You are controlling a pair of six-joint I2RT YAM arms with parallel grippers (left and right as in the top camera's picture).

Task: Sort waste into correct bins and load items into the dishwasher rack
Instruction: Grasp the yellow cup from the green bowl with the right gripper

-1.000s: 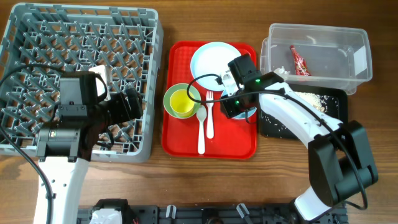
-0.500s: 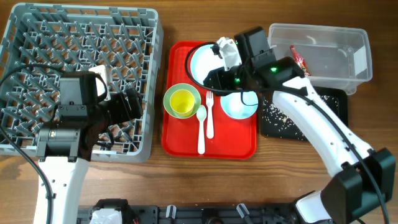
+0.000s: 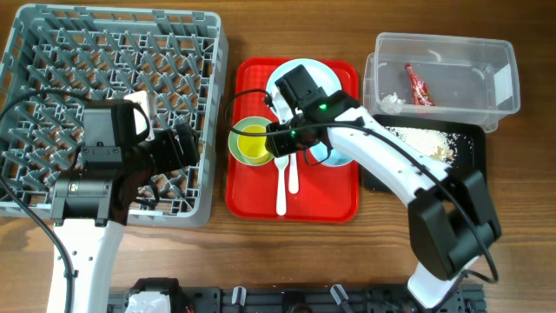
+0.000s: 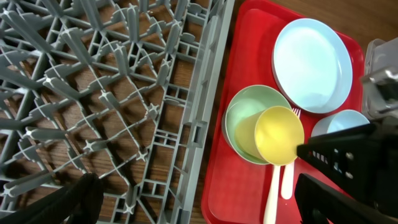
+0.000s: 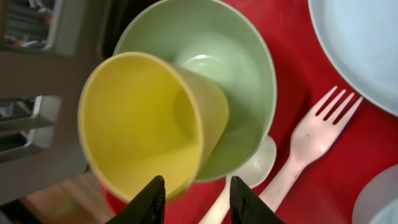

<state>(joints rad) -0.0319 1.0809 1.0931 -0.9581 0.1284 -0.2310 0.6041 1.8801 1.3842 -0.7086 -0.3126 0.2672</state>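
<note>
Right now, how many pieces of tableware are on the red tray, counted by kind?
Plates: 1, the white plate
Bowls: 2, the pale green bowl and the light blue bowl
Cups: 1, the yellow cup, standing in the green bowl
Cutlery: 2, the fork and the spoon
Total: 6

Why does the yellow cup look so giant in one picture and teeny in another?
Right wrist view: the camera is right up close, so the yellow cup fills much of the picture and looks stretched. Overhead view: the camera is high above, so it looks small. Left wrist view: in between, and the rack has pegs leaning outward near the edges.
</note>
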